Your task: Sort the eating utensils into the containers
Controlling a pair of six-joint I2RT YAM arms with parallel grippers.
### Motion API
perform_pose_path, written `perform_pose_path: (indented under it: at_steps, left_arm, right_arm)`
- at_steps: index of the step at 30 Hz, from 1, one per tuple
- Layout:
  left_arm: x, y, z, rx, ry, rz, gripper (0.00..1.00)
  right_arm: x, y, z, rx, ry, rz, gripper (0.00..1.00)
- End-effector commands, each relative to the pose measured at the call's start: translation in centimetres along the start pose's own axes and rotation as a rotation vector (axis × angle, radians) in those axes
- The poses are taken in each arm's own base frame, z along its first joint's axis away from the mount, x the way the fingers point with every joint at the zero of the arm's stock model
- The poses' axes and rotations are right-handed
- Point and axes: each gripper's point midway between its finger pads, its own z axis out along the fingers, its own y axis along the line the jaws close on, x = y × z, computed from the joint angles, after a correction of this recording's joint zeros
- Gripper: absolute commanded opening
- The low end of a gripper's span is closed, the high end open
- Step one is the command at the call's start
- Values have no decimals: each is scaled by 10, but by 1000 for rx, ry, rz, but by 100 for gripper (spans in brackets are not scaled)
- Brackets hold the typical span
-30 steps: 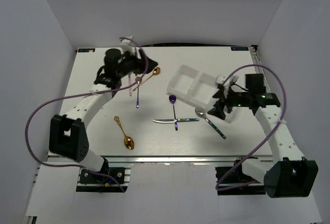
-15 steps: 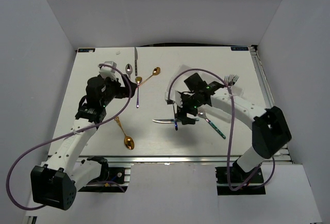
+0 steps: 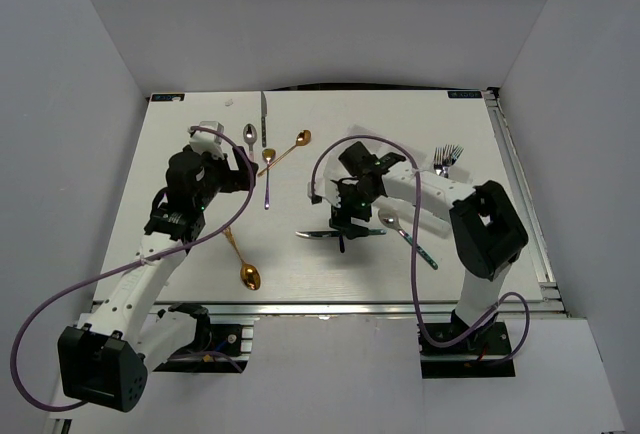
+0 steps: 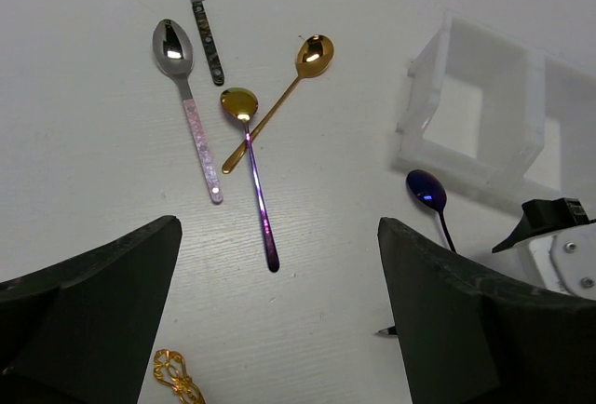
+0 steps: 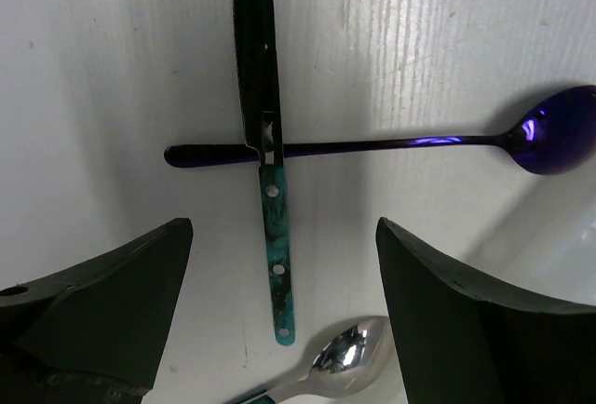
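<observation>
My right gripper (image 3: 345,219) is open and empty, low over a green-handled knife (image 5: 270,190) that lies across a purple spoon (image 5: 549,139); a silver spoon (image 5: 349,353) is just beside them. My left gripper (image 3: 238,169) is open and empty above bare table (image 4: 279,320). Ahead of it lie a purple-handled gold spoon (image 4: 251,181), a gold spoon (image 4: 312,55), a pink-handled silver spoon (image 4: 177,60) and a dark knife (image 4: 205,22). The white tray (image 4: 438,78) shows in the left wrist view; in the top view my right arm hides most of it.
An ornate gold spoon (image 3: 243,264) lies at the front left. A green-handled silver spoon (image 3: 408,236) lies right of the crossed pair. Some forks (image 3: 448,159) lie at the right. Grey walls close in the table on three sides.
My right gripper has swung left from the tray's right side to over the crossed knife and purple spoon. My left arm pulled back from the far-left utensils, then held still.
</observation>
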Motion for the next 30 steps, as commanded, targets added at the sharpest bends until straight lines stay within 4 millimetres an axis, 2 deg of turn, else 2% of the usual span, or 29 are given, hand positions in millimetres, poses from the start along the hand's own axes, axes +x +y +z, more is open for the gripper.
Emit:
perform_pose_path:
  at_steps: [1,11,17,19,22,25,26,30]
  left_arm:
    - [-9,4,-7,-23,-31,14,98]
    - [-12,9,-10,-51,-49,21,98]
    - [-13,9,-11,-50,-53,20,98]
    - [-14,14,-11,-82,-59,19,98]
    - [-14,14,-12,-82,-61,21,98]
    - [-15,15,-12,-85,-63,19,98]
    - [-15,15,-12,-86,-63,21,98]
    - [-15,15,-13,-86,-64,21,98]
  right_arm:
    - [-12,-9,0,27,2,-36,86]
    - [10,-9,30,-1,89,-28,77]
    - [17,-9,38,14,111,-32,68]
    - [17,-8,39,12,109,-31,65]
    - [22,-4,43,-3,116,-23,57]
    - [24,2,44,-20,115,-10,44]
    - [25,4,44,-25,116,-5,35]
    - [22,11,40,-47,101,2,19]
